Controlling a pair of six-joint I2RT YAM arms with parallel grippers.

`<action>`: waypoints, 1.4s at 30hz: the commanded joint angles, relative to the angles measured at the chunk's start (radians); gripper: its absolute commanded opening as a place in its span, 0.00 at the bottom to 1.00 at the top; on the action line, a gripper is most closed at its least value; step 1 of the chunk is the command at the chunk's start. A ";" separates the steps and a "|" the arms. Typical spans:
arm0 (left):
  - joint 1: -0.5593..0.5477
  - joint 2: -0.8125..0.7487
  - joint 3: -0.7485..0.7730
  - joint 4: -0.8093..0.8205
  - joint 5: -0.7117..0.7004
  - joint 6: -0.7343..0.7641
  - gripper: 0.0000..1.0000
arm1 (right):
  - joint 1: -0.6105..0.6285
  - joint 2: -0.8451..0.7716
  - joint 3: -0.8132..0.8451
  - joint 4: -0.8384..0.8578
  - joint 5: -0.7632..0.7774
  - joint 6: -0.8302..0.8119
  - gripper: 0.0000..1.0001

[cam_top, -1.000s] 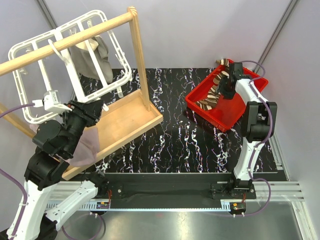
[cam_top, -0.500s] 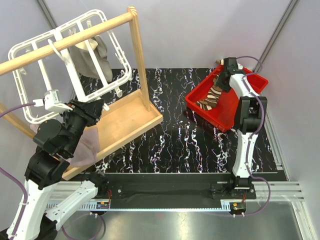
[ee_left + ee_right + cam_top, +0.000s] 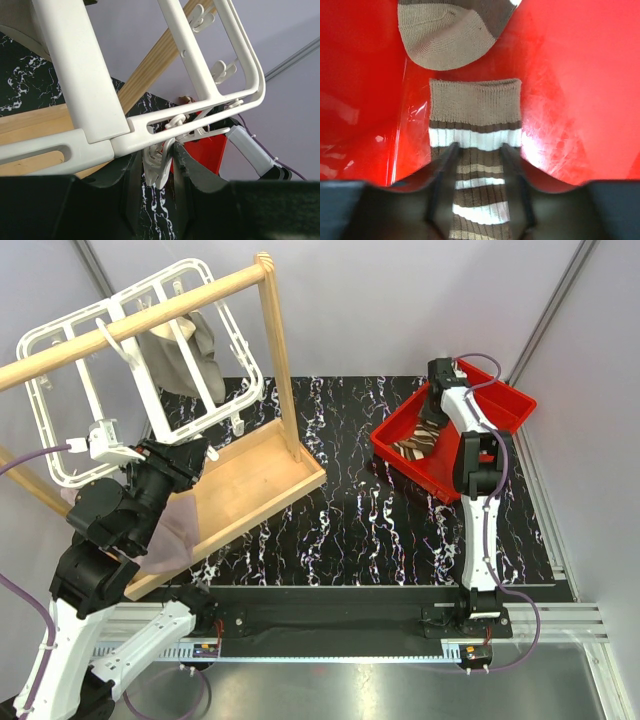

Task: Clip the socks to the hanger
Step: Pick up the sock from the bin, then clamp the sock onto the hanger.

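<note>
The white grid hanger (image 3: 245, 343) (image 3: 75, 75) hangs from the wooden rail at the left. My left gripper (image 3: 200, 453) (image 3: 156, 165) is at its lower edge, shut on one small white clip (image 3: 160, 167) that dangles from the frame. The brown striped socks (image 3: 420, 435) lie in the red bin (image 3: 500, 410). My right gripper (image 3: 440, 380) (image 3: 479, 150) is down in the bin, its open fingers straddling one sock (image 3: 475, 115) just behind the cuff. The other sock's toe (image 3: 445, 35) lies beyond it.
A wooden rail stand (image 3: 140, 315) with a wooden base board (image 3: 250, 475) fills the left half. A grey-beige cloth (image 3: 190, 360) hangs from the hanger. A pinkish cloth (image 3: 175, 530) lies under my left arm. Red bin walls (image 3: 580, 75) close in around the right gripper.
My right gripper has moved left and down in the bin and its jaws have narrowed around the sock. The left gripper has stayed on the clip.
</note>
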State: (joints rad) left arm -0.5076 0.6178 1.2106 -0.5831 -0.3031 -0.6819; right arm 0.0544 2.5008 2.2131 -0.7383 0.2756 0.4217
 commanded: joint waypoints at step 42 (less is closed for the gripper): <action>0.000 0.111 0.196 -0.138 0.099 -0.186 0.00 | 0.630 -1.318 -1.040 0.566 -0.929 -0.107 0.00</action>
State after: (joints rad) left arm -0.5076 0.7036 1.3785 -0.7685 -0.2554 -0.8570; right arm 0.6250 1.1439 1.0958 -0.2565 -0.5972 0.3252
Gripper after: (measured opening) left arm 0.306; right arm 0.011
